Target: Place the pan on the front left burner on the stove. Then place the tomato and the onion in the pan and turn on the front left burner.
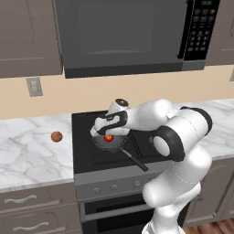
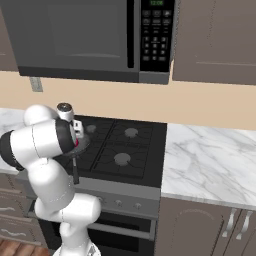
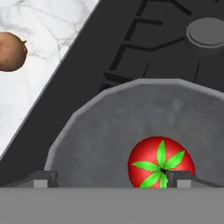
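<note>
Nearest the hand camera, the tomato [image 3: 161, 162] sits in the pan [image 3: 109, 131], red with a green star-shaped stem on top. Two dark fingertips [image 3: 43, 178] of the gripper [image 3: 113, 179] stand spread wide at either side, one close by the tomato, holding nothing. From the left base view, the gripper [image 1: 109, 132] hangs just above the pan [image 1: 109, 142], which rests on the front left burner of the stove [image 1: 84, 160], its thin black handle pointing toward the front edge. A bare grey burner cap [image 3: 205, 33] lies beyond the pan.

On the white marble worktop [image 1: 27, 151] to the left of the stove, well apart from the pan, lies the onion [image 1: 56, 136], a small brown ball. It is not yet in the pan, and the knobs [image 1: 114, 186] on the steel front panel look untouched.

Judging by its shape, the onion will likely be light, firm and smooth, and apt to roll. A grip across its widest middle, from straight above with fingertips on opposite sides, seems safest. A pinch off centre could squirt it away along the worktop.
</note>
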